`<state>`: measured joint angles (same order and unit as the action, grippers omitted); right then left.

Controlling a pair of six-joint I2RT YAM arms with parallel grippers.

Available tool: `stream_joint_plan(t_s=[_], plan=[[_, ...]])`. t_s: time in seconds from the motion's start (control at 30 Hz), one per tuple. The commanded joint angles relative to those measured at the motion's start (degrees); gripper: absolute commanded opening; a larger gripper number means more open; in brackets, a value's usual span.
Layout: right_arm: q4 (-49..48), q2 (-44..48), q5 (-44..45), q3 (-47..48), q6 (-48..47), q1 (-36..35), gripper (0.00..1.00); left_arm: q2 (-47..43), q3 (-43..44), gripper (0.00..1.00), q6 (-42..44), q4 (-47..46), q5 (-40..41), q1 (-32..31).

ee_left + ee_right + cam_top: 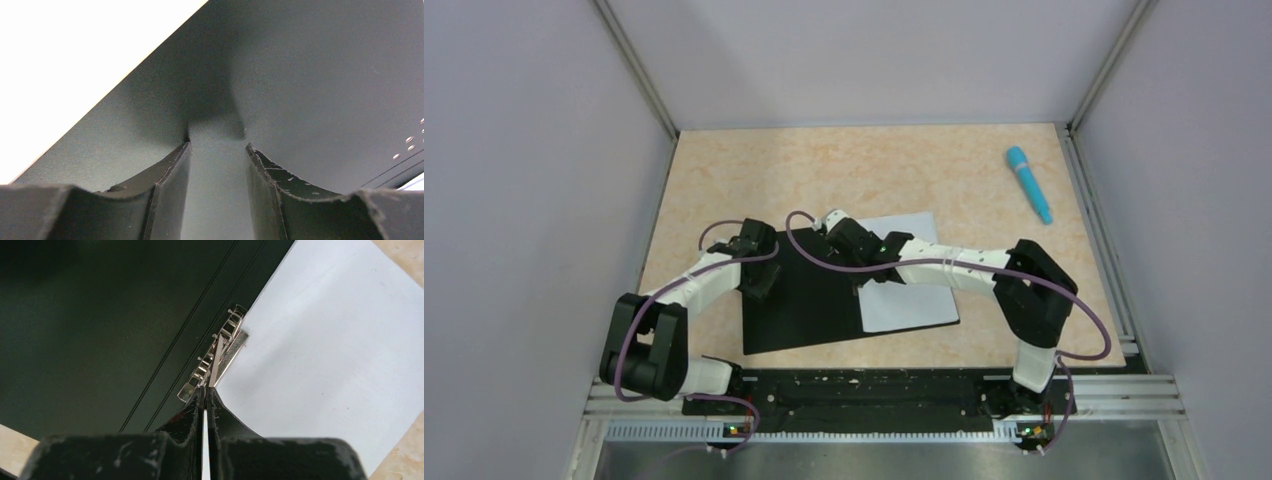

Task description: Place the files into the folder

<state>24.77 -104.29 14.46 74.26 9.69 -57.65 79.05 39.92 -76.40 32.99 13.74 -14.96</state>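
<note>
Two tools: left tool (217, 146) half-open on the folder (310, 70), right tool (206, 390) pinched shut on its metal clip (228, 333).

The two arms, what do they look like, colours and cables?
The left arm and right arm have white links with black joint housings. A purple cable loops along each. The fingers are matte black, flared, with scuffed, pale-flecked edges.
</note>
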Motion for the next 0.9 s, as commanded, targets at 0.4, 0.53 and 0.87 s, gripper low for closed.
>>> stream_joint_plan(t_s=[0.4, 0.53, 0.87], plan=[[1.02, 0.74, -2.14, -9.46, 3.95, -0.78, 0.0, 4.04, -3.25, 0.49, -0.38, 0.33, -2.65, 0.37], [0.53, -0.19, -2.16, -10.31, 4.73, -0.76, 0.0, 4.48, -3.37, 0.49, -0.2, -0.26, -3.5, 0.37], [0.44, -4.26, -0.51, -10.92, 6.24, -0.7, 0.0, 3.82, -3.62, 0.48, 1.64, -1.71, -3.98, 0.37]])
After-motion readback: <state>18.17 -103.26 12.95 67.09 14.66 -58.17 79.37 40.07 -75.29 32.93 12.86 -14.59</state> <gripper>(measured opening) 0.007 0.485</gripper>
